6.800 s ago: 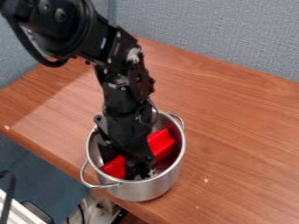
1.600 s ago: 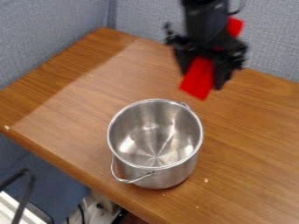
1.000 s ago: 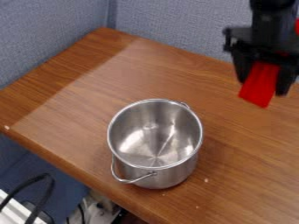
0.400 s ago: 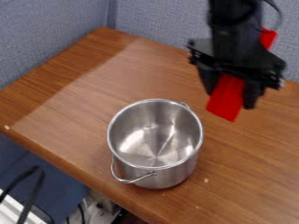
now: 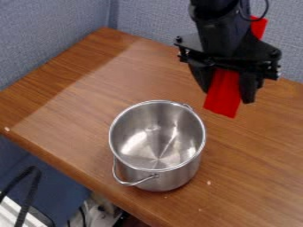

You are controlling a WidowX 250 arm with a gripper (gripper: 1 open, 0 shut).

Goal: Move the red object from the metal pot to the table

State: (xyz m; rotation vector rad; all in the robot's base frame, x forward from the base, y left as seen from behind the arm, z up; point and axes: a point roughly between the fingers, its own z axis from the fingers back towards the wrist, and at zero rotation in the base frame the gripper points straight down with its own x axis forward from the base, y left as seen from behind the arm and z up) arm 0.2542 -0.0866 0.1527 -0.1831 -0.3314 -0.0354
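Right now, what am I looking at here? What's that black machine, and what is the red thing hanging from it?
You are looking down from a single camera above one corner of a brown wooden table. The black machine is a robot arm, and its tool works like a pinching hand. It is shut on a red block and holds it in the air, above the tabletop and to the upper right of a shiny metal pot. The pot stands on the table near the front edge, and nothing is inside it. The block touches neither pot nor table.
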